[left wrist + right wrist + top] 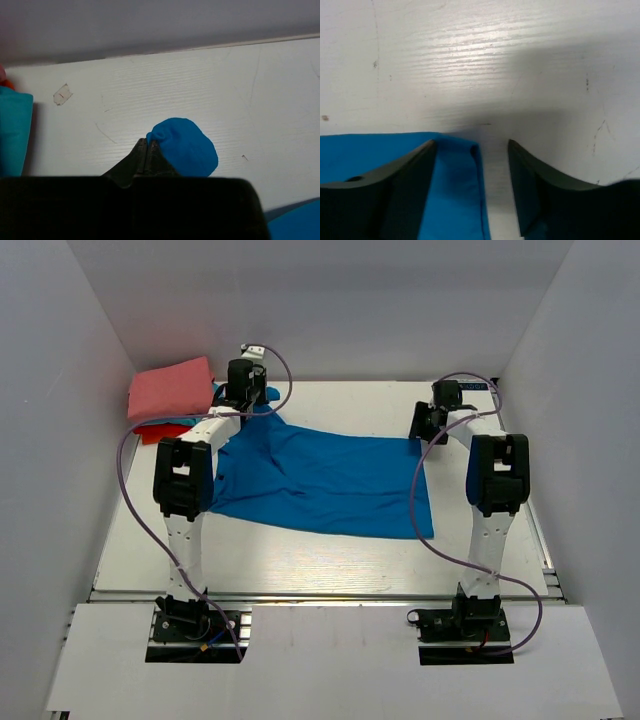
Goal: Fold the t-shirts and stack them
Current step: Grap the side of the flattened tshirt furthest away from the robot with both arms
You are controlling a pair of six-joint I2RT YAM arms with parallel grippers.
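The blue shirt (320,480) lies spread open on the table (330,565). Its long side runs from left to right, across in front of both arms. The left gripper (245,395) is at the far left corner of it. In its wrist view the jaws are pressed together on a small bunch of the blue cloth, which bulges out just beside the fingertips (148,147).

The right gripper (422,425) stands at the far right corner. Its jaws are apart and low over the table. The corner of the shirt reaches into the gap from the side where the rest of the cloth lies, and it fills about half of the gap (472,145); the other half shows bare table. So this corner is between the jaws but not yet pinched.

I think the next thing needed is to close the right jaws on that corner. Then both far corners could be brought toward the near edge together.

The pile is far left, close to the left arm: a pink shirt (170,388) on top, a red shirt (158,432) below, and a teal shirt (12,130) showing at the side.
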